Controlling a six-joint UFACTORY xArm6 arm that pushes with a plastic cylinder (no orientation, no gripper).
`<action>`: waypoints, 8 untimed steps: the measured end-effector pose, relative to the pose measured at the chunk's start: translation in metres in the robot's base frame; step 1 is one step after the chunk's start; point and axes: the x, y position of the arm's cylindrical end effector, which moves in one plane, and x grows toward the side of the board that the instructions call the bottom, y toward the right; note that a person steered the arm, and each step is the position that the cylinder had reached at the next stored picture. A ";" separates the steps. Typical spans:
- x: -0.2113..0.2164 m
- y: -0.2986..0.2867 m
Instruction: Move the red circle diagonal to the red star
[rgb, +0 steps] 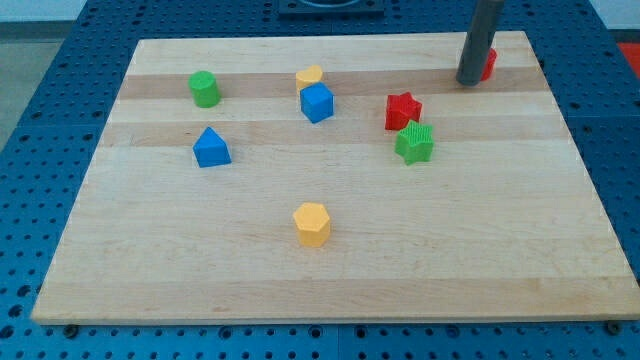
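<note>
In the camera view, my tip is seen at the far right of the board, touching the left side of the red circle, which is largely hidden behind the rod; nothing is gripped, the rod having no jaws; the red star lies nearer and to the left, just beside the green star; the circle is judged already roughly diagonal, so only short, gentle pushes should be given.

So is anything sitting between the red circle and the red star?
Nothing visible. My tip is against the red circle at the view's top right; the board between it and the red star is bare. The green star lies beyond.
</note>
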 end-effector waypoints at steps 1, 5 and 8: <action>0.002 0.008; -0.017 0.034; -0.033 0.034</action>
